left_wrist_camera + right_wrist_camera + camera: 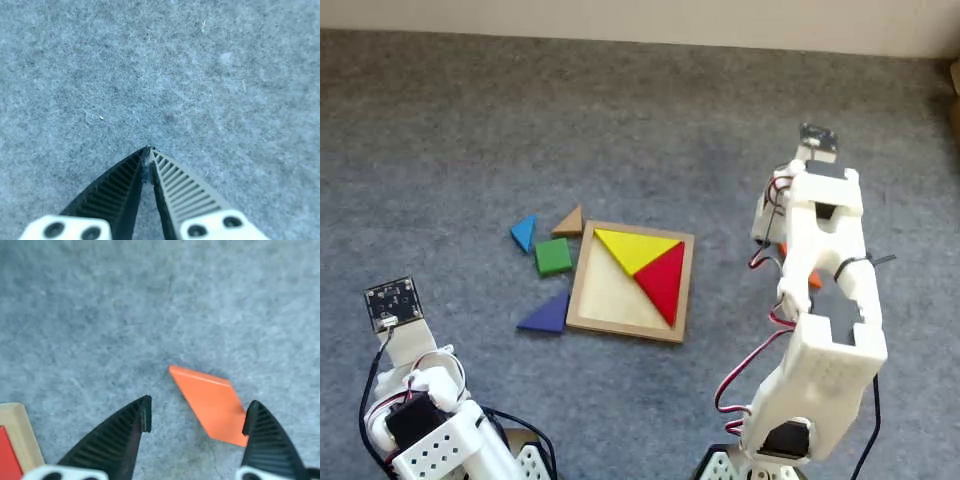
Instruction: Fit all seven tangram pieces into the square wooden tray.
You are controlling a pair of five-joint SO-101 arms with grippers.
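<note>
Wooden square tray (582, 292) lies mid-carpet with two pieces in it. A yellow triangle (635, 248) sits along its far edge and a red triangle (663, 280) along its right edge, the two meeting on one side.

Four pieces lie on the grey carpet (470, 120) left of the tray: a small blue triangle (524, 233), a tan triangle (569, 223) by the far corner, a green square (553, 256) just beside the rim, and a dark blue triangle (548, 314) against the near corner.

The orange parallelogram (210, 405) lies flat to the tray's right, between the spread fingers of the right gripper (200, 407) — nothing is gripped. The left gripper (149, 152) has its fingers pressed together over bare carpet, well apart from the pieces — empty.
</note>
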